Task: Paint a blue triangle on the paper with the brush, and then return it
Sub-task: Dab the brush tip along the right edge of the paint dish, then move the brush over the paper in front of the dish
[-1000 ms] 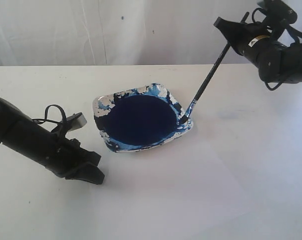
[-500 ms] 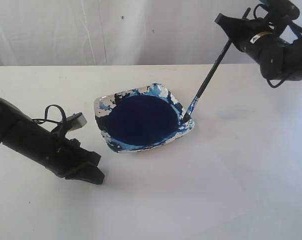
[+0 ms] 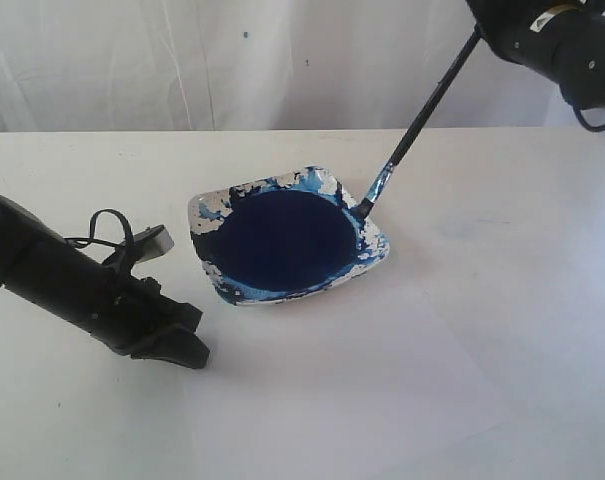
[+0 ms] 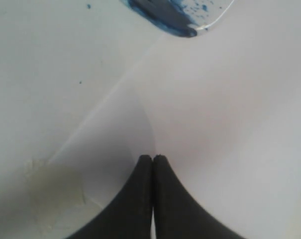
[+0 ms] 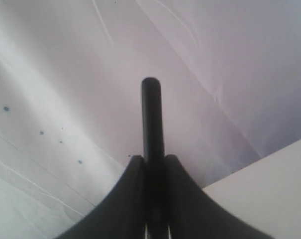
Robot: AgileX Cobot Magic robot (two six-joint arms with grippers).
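1. Dish [image 3: 374, 252]: I see dark blue paint [image 3: 282, 240] pooled inside.
2. Brush [image 3: 422, 108]: black handle, blue-stained tip, tilted; tip at the dish's right rim.
3. Right gripper [image 5: 153, 160] clamped on its handle; left gripper [image 4: 152, 158] closed, empty.

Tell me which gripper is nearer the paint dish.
Left. The left gripper lies low, just off the near-left corner of the dish; the right gripper is high above its far-right side, only its brush reaching the rim.

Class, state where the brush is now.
In the exterior view the brush slants right of centre, held by the right gripper, its tip at the rim of the dish.
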